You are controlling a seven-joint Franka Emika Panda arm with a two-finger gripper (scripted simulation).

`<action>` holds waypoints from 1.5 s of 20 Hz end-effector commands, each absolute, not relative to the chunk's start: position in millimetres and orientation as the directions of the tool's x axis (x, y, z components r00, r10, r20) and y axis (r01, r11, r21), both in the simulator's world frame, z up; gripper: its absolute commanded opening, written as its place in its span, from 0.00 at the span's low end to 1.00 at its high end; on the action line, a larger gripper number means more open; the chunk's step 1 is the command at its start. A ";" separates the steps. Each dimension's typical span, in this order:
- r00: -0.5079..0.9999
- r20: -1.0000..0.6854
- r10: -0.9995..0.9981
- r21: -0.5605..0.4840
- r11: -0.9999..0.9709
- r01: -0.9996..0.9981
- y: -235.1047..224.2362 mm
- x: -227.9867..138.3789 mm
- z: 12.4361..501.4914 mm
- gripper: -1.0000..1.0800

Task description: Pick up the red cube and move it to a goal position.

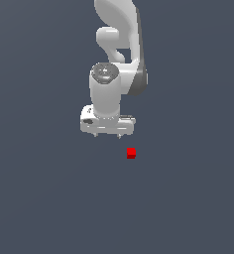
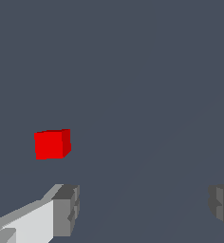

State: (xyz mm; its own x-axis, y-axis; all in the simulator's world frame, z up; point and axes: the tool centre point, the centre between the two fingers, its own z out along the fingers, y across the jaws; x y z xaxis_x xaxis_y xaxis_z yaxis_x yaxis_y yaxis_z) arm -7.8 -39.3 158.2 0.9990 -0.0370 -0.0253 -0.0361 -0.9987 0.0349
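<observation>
1. Exterior view: cube [image 1: 131, 153] small and bright red, lying alone on plain dark grey ground. No long axis, all sides equal. Top face and one darker side face showing, edges close to square with this view.
2. Exterior view: cube lower in the picture than the gripper [image 1: 107, 135] and off toward the exterior view's right, near it but clearly apart. Not between the fingertips, which show only as two short stubs under the white hand.
3. Exterior view: gripper pointing down below the white arm [image 1: 116, 59], stubs set well apart across the hand. Nothing between them, nothing touched.
4. Wrist view: cube [image 2: 52, 144] seen slightly turned, a broad bright face and a narrow darker face beside it, edges a little tilted against the picture frame. Again no long axis.
5. Wrist view: cube beyond the fingertips [image 2: 66, 211], outside the gap, closer to one finger than to the other. A strip of grey ground between cube and that finger, no contact.
6. Wrist view: gripper [image 2: 144, 206] spread wide, grey pads at opposite edges of the picture, only bare ground between them. Holding nothing.
</observation>
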 end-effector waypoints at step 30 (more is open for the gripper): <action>1.000 0.000 0.014 0.000 -1.000 0.014 69.6 2.8 20.8 0.96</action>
State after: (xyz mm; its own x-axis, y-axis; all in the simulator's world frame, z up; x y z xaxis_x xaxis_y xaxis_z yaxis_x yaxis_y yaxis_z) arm 4.0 77.9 29.0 0.9996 0.0276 0.0071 0.0276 -0.9996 -0.0057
